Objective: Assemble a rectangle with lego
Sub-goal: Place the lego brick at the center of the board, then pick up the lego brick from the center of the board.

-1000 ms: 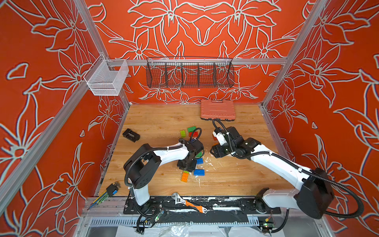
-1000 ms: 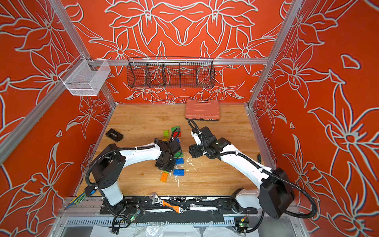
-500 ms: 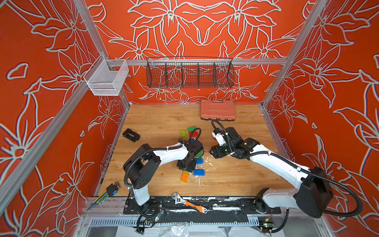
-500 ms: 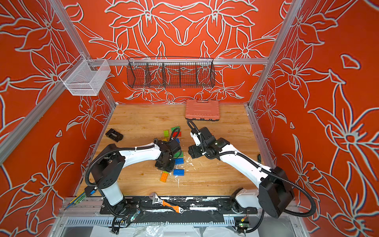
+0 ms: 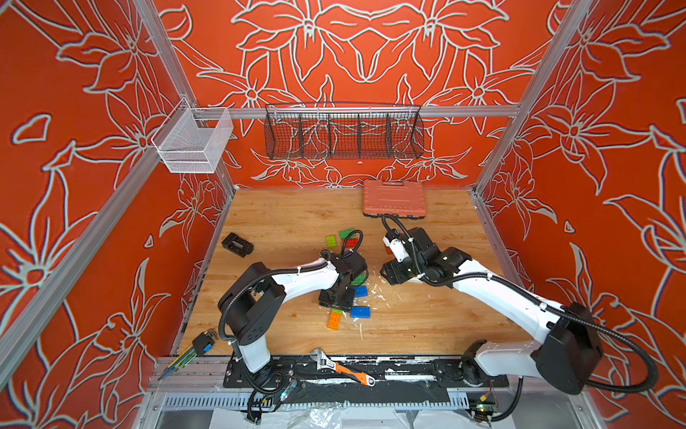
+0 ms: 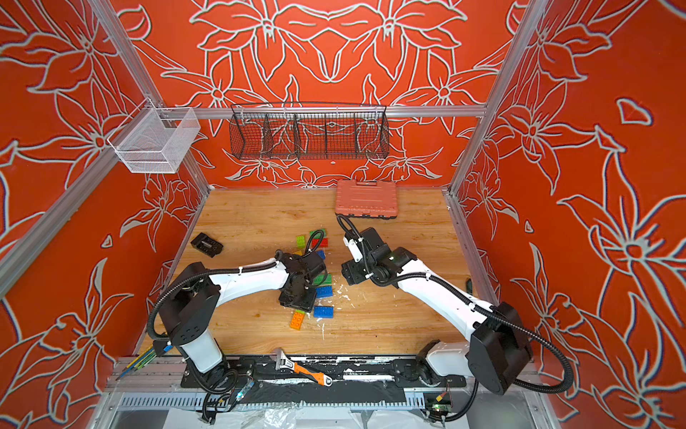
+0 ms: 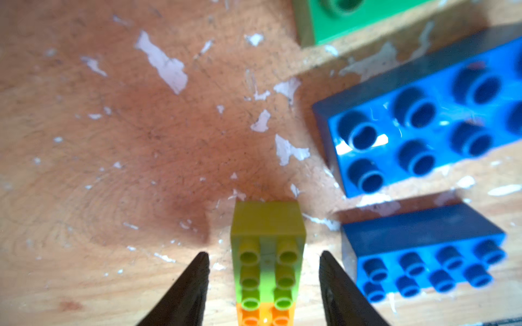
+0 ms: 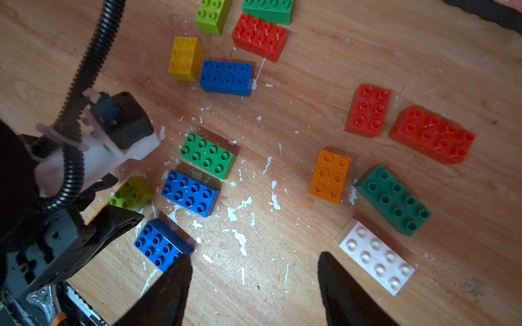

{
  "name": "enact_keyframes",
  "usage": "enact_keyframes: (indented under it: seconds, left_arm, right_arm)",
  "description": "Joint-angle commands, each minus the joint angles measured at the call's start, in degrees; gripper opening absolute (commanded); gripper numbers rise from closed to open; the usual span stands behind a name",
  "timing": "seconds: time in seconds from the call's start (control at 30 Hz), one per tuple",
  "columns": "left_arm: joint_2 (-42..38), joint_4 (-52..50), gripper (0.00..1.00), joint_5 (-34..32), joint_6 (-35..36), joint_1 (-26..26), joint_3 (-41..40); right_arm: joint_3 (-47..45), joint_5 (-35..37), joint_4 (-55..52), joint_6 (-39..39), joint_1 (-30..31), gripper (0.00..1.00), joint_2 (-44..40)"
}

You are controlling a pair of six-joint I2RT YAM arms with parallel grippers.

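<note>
The lego lies scattered on the wooden table (image 5: 427, 323). My left gripper (image 7: 264, 268) is open, its fingers standing apart on either side of a lime brick (image 7: 268, 254) that lies end to end with an orange brick (image 7: 265, 317). Two blue bricks (image 7: 418, 135) (image 7: 429, 254) and a green one (image 7: 339, 19) lie beside it. My right gripper (image 8: 254, 265) is open over bare wood, between a blue brick (image 8: 161, 244) and the white brick (image 8: 374, 255). Orange (image 8: 330, 175), dark green (image 8: 392, 199) and red (image 8: 367, 110) bricks lie past it.
A salmon-pink ribbed case (image 5: 394, 198) lies at the back of the table. A black block (image 5: 237, 244) sits near the left wall. A wrench (image 5: 341, 369) and hex keys (image 5: 193, 349) rest along the front rail. A wire basket (image 5: 343, 132) hangs on the back wall.
My left gripper's jaws have spread apart around the lime brick. Both arms have stayed in place.
</note>
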Motion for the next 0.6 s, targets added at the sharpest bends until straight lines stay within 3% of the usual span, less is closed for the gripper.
enact_keyframes:
  seconds: [0.0, 0.23, 0.43, 0.57]
  left_arm:
    - [-1.74, -3.15, 0.60, -0.45, -0.36, 0.41, 0.05]
    - [-9.46, -3.68, 0.58, 2.09, -1.06, 3.05, -1.26]
    - [-19.26, 1.12, 0.56, 6.45, -0.16, 14.11, -3.96]
    - [-23.63, 2.44, 0.53, 3.76, 1.49, 20.88, -3.38]
  right_arm:
    - [1.86, 0.79, -1.19, -1.56, 0.40, 0.73, 0.19]
    - [1.68, -3.83, -1.41, -6.44, 0.95, 0.72, -0.41]
    - [4.13, -7.51, -1.55, -13.96, 4.90, 0.70, 2.65]
    - [5.56, -10.59, -3.15, -18.35, 8.41, 0.69, 6.39]
